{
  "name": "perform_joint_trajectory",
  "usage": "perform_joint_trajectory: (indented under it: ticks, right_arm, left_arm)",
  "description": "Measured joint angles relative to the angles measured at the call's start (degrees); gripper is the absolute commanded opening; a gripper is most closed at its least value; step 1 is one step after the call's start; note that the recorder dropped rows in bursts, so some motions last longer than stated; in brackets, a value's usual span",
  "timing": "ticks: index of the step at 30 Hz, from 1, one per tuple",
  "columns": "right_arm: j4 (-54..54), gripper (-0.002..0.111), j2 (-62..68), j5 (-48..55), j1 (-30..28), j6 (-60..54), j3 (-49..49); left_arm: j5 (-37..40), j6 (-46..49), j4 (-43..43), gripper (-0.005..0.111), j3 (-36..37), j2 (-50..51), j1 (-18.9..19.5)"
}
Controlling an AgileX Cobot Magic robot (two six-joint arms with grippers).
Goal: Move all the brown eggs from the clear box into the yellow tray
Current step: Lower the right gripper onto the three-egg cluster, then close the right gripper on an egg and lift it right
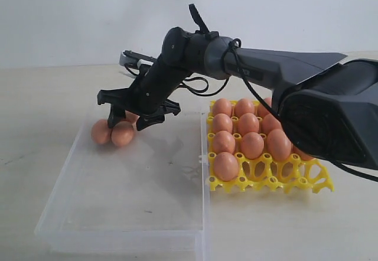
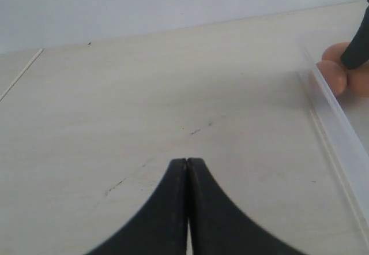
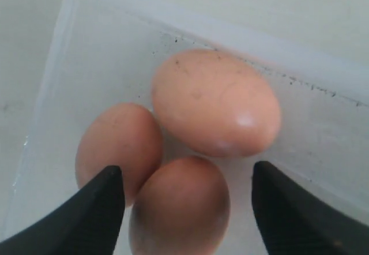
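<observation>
Three brown eggs [image 1: 113,133] lie huddled in the far left corner of the clear box [image 1: 121,232]. My right gripper [image 1: 127,121] hangs open just above them, its fingers spread to either side. In the right wrist view the nearest egg [image 3: 180,209] sits between the two open fingertips [image 3: 109,180], with two more eggs [image 3: 216,102] behind it against the box wall [image 3: 242,36]. The yellow tray [image 1: 284,182] stands to the right of the box and holds several eggs [image 1: 226,165]. My left gripper [image 2: 187,162] is shut and empty over bare table beside the box [image 2: 340,125].
The right arm [image 1: 283,72] reaches in from the right, over the tray. The front row of tray cups [image 1: 266,181] holds a single egg, at its left end. Most of the box floor [image 1: 136,184] is bare. Pale tabletop [image 2: 144,105] lies left of the box.
</observation>
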Motion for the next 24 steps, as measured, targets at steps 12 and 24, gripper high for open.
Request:
perform_joint_trajectory:
  ticks: [12, 24]
  right_arm:
    - [0.64, 0.025, 1.30, -1.38, 0.00, 0.11, -0.15]
    - [-4.40, 0.000, 0.18, 1.41, 1.39, -4.21, -0.50]
  left_arm:
    - [0.00, 0.00, 0.00, 0.000, 0.00, 0.00, 0.00]
    - [0.00, 0.00, 0.00, 0.000, 0.00, 0.00, 0.00]
